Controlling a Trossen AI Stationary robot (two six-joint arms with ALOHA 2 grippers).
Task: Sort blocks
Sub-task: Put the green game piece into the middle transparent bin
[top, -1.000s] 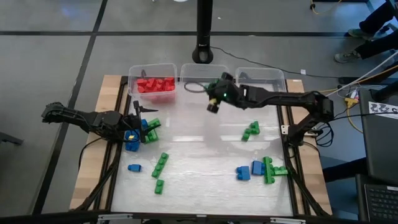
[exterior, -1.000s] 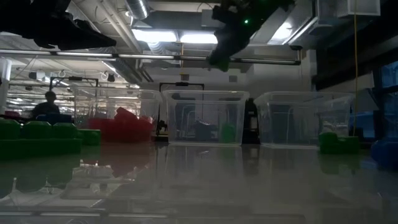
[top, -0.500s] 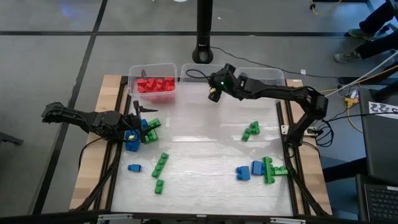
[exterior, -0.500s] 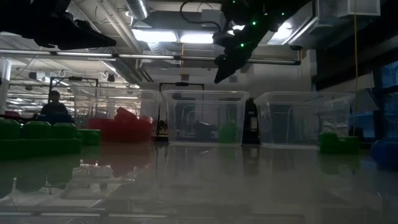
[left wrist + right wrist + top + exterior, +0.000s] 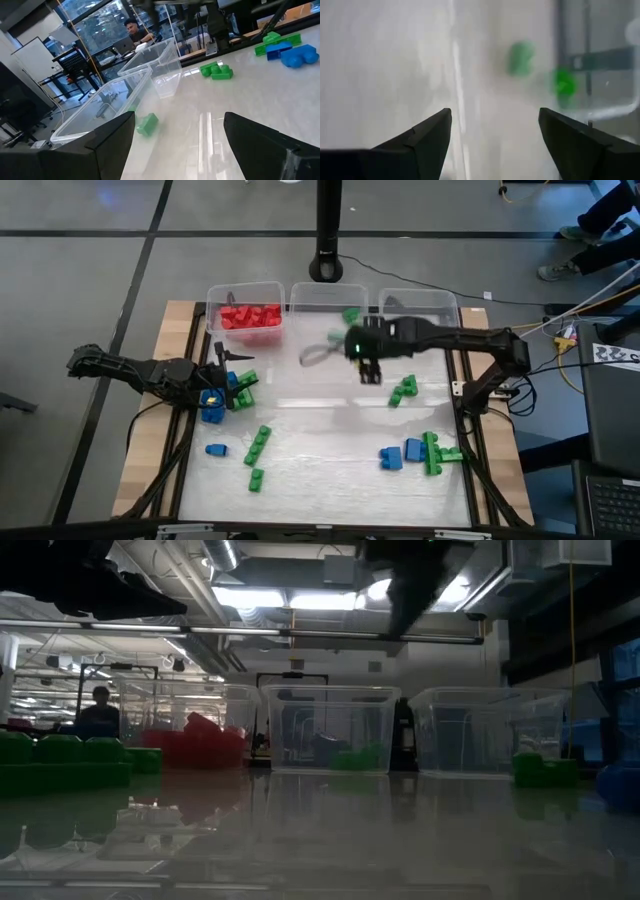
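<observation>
My right gripper (image 5: pixel 368 372) (image 5: pixel 495 112) hangs open over the table, near side of the middle clear bin (image 5: pixel 318 288), pointing steeply down with nothing between its fingers. Two green blocks lie in that bin. Red blocks (image 5: pixel 250 316) fill the left bin. Green blocks (image 5: pixel 403 390) lie just right of my right gripper. My left gripper (image 5: pixel 240 376) (image 5: pixel 177 120) waits open at the table's left, beside a blue block (image 5: pixel 211 405) and green blocks (image 5: pixel 245 387).
A third clear bin (image 5: pixel 420 302) stands at the far right. Loose blocks lie on the table: green ones (image 5: pixel 258 445), a blue one (image 5: pixel 216 449), and a blue and green cluster (image 5: pixel 415 453) near right. A person (image 5: pixel 98 710) sits in the room behind.
My right gripper has gone first toward the far edge over the middle bin, then swung back toward the near right and tipped steeply down. Its fingers have opened. Two green blocks now show in the middle bin where the arm stood.
</observation>
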